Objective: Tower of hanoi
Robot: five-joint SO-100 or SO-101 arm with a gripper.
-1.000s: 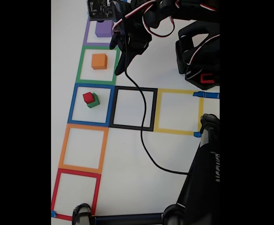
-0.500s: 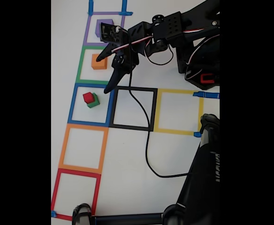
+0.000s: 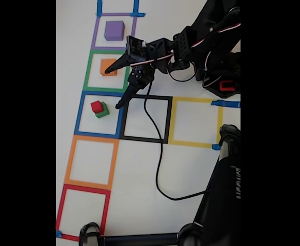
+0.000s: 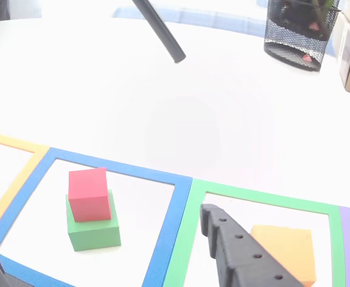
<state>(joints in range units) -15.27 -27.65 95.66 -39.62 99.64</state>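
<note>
We see the black two-finger gripper [image 3: 115,87], jaws spread and empty, beside the small red cube [image 3: 96,106] stacked on a green cube [image 3: 103,111].

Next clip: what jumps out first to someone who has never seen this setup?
A column of coloured tape squares runs down the white table in the fixed view, with a red cube stacked on a green cube in the blue square. The black gripper hangs open above, between that stack and the orange cube in the green square; a purple cube sits beyond.
</note>
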